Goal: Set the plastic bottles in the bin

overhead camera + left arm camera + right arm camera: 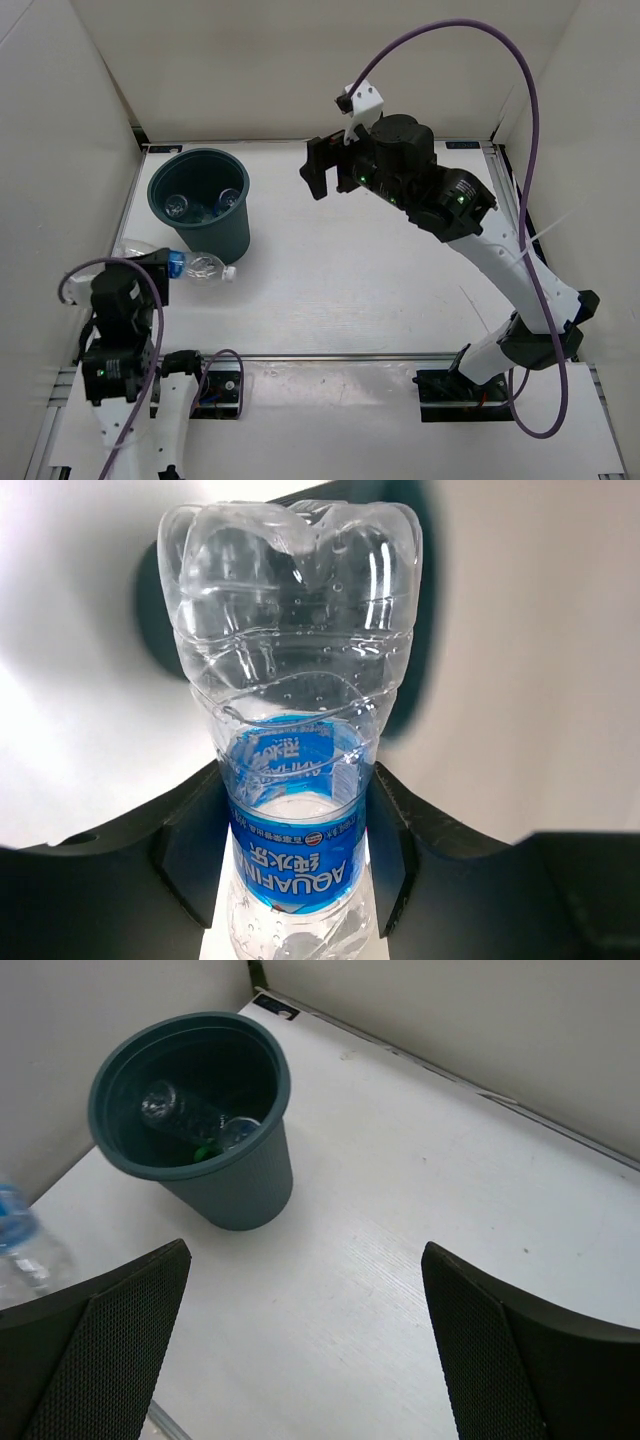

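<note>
Clear blue-labelled bottle (295,730) seemingly clamped at label in left gripper (297,825); right gripper (305,1260) spread

White table (340,290), plain white walls (300,60) on three sides, metal rail (340,357) along near edge, small dark tag (270,1004), perhaps a sticker, at far corner

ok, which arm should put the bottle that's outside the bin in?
Left. The left hand grips the blue-labelled bottle, which lies right beside the bin. The right hand is open and empty, raised over the table, farther from both.
</note>
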Robot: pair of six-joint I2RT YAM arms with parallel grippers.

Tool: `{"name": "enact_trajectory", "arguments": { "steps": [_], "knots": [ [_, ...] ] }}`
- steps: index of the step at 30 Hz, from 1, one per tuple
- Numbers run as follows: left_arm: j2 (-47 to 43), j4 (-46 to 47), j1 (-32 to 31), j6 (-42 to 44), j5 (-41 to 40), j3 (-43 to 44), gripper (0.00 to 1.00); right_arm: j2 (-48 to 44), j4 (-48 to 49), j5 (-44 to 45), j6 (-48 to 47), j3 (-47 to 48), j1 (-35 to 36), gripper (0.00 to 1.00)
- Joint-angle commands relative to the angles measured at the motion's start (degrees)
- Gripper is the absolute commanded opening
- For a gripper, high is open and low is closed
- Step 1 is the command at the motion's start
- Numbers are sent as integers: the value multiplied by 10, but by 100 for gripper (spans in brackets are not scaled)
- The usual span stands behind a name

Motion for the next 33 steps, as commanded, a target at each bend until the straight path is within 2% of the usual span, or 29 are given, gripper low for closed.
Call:
{"name": "enact_trajectory", "arguments": {
  "steps": [1, 4, 6, 9, 12, 17, 18, 20, 21, 22, 25, 30, 33],
  "knots": [
    [25, -27, 2, 110, -13, 105, 43, -23, 21, 17, 11, 0, -12, 100],
    [84, 38, 2, 189, -40, 159, 43, -28, 21, 24, -5, 5, -17, 100],
    [126, 124, 2, 255, -55, 180, 42, -33, 21, 19, -5, 5, -25, 100],
    [236, 198, 2, 347, -105, 228, 43, -40, 21, 6, -5, 5, -37, 100],
    [341, 249, 2, 416, -171, 283, 43, -51, 21, 0, 0, 5, -37, 100],
    [469, 279, -55, 478, -262, 363, 47, -82, 21, 5, 12, -19, -37, 100],
    [501, 279, -65, 478, -275, 379, 50, -87, 21, 5, 19, -25, -37, 100],
    [519, 279, -90, 484, -292, 385, 57, -96, 21, 5, 19, -42, -37, 100],
    [532, 279, -97, 484, -305, 385, 66, -104, 21, 5, 26, -49, -37, 100],
    [532, 279, -105, 484, -313, 385, 82, -112, 21, -1, 26, -55, -37, 100],
    [540, 279, -143, 505, -367, 391, 100, -112, 6, -6, 32, -67, -37, 100],
    [490, 279, -204, 563, -395, 428, 100, -88, -89, -45, 103, -23, -83, 100],
    [408, 260, -226, 582, -353, 408, 100, -50, -155, -90, 165, 3, -141, 100]
  ]
}}
